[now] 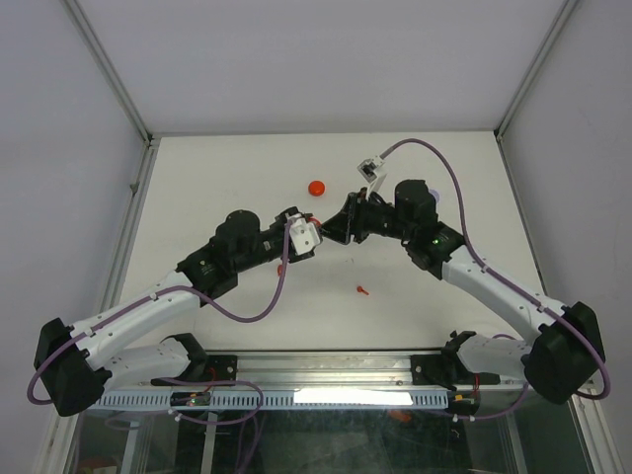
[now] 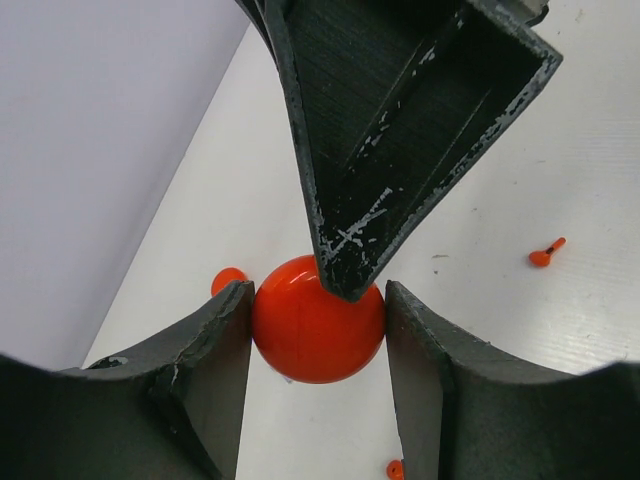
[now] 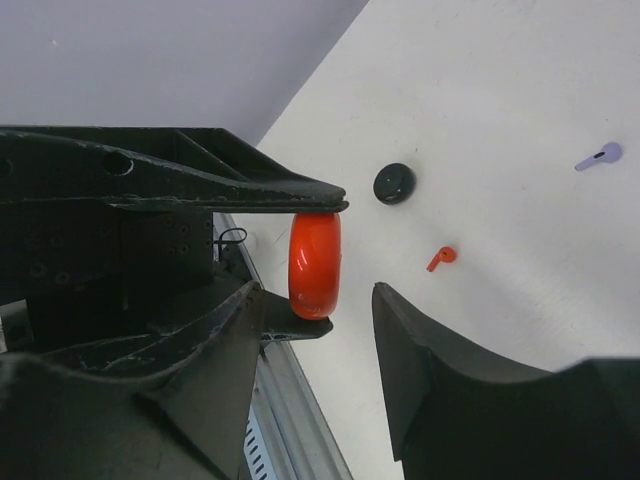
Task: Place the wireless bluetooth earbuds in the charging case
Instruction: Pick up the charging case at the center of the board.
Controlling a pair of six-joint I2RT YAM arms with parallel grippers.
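My left gripper [image 2: 318,290] is shut on a red round charging case [image 2: 318,325], gripping its rim on both sides and holding it above the table. In the right wrist view the case [image 3: 315,262] shows edge-on between the left arm's black fingers. My right gripper [image 3: 320,292] is open around the case, with a clear gap on its right side. One of its fingers [image 2: 400,130] reaches down onto the case's top. A red earbud [image 3: 441,257] lies on the table, also seen as the red earbud [image 1: 362,290] from above. A lavender earbud [image 3: 600,155] lies farther off.
A second red disc [image 1: 316,187] rests on the white table beyond the grippers. A black disc [image 3: 394,183] lies near the red earbud. The two grippers meet mid-table [image 1: 331,229]. A metal rail [image 1: 326,367] runs along the near edge.
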